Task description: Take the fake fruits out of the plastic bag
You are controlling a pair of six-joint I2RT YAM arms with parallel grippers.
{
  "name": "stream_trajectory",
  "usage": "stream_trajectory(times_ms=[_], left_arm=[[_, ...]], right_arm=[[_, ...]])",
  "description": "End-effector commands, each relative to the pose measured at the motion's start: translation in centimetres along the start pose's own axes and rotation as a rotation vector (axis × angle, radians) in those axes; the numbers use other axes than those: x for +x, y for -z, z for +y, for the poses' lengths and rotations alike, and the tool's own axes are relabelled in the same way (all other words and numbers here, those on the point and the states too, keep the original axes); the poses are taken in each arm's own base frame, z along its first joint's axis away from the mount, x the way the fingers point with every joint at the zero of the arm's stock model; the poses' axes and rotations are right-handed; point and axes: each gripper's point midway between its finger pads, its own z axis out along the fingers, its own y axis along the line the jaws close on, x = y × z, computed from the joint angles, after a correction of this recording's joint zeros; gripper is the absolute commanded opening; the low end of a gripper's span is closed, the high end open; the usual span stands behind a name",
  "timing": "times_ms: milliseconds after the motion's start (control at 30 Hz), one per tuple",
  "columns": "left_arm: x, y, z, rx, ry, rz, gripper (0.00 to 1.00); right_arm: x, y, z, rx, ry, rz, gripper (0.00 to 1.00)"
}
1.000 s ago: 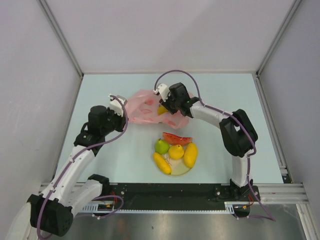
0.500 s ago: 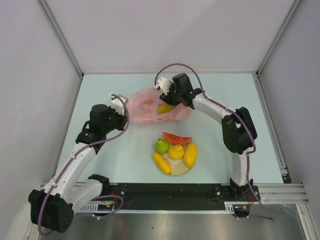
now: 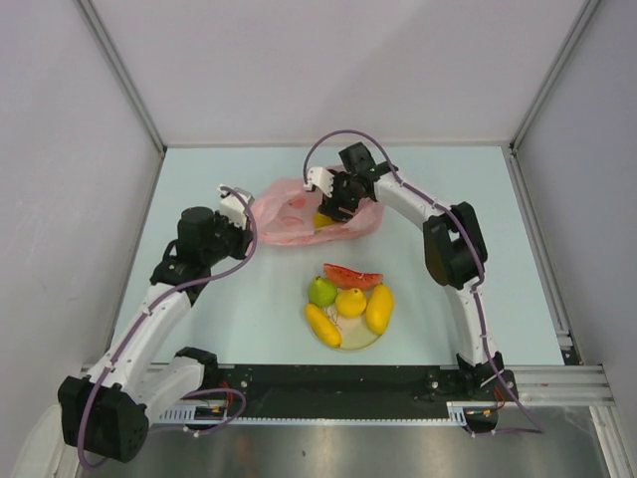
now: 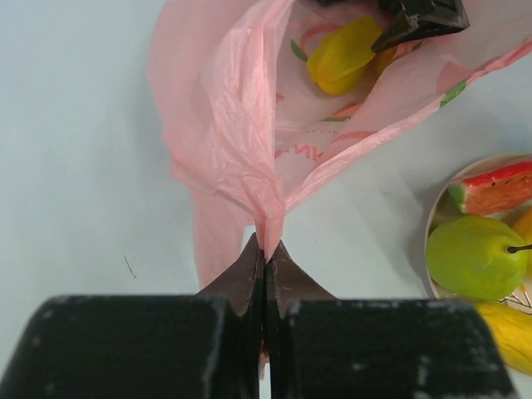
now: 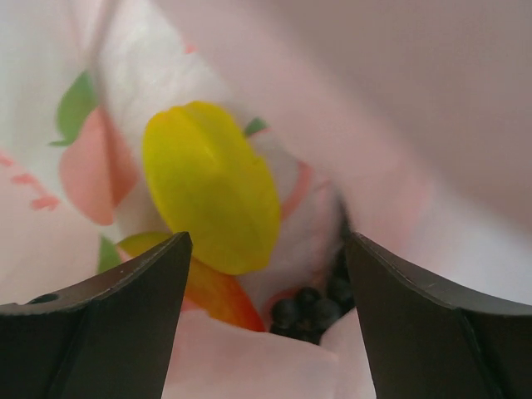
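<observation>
Right gripper (image 5: 264, 241) is poked down into the plastic bag (image 3: 289, 214) with its jaws spread wide, nothing pinched. A ridged yellow fruit (image 5: 212, 199) sits in the gap just past the fingertips, and I can't tell if either finger touches it. Under that fruit, toward 6 o'clock in the wrist view, there's an orange-red piece (image 5: 218, 299), and a dark grape bunch (image 5: 303, 312) at about 5 o'clock.

Left gripper (image 4: 264, 249) is clamped tight on a bunched-up fold of the pink bag at its 9 o'clock edge, pulling the film up off the table (image 3: 199, 179).

From the top camera the bag lies at 12 o'clock from the cream plate (image 3: 360, 342), close but apart. On the plate:
- watermelon slice (image 3: 350, 275) on the 12 o'clock rim
- green pear (image 3: 320, 291) at 10 o'clock
- lemon (image 3: 350, 301) in the middle
- mango (image 3: 379, 308) at 3 o'clock
- banana (image 3: 322, 325) at 8 o'clock
</observation>
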Motion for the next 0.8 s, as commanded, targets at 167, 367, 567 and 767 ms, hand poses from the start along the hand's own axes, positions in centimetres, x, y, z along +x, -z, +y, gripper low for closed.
stream_trajectory(times_ms=[167, 367, 567, 767], left_arm=[[-3.3, 0.0, 0.6, 0.005, -0.006, -0.087, 0.01], [-3.1, -0.1, 0.7, 0.012, 0.009, -0.081, 0.01], [-3.4, -0.2, 0.5, 0.02, 0.017, -0.089, 0.01], [-3.8, -0.5, 0.3, 0.032, 0.034, -0.103, 0.01]], right_arm=[[0.4, -2.1, 1.3, -0.07, 0.078, -0.004, 0.82], [-2.1, -3.2, -0.5, 0.022, 0.093, -0.099, 0.76], [-6.8, 0.1, -3.6, 0.148, 0.046, -0.244, 0.37], [-11.5, 4.8, -4.5, 0.194, -0.02, -0.373, 0.21]])
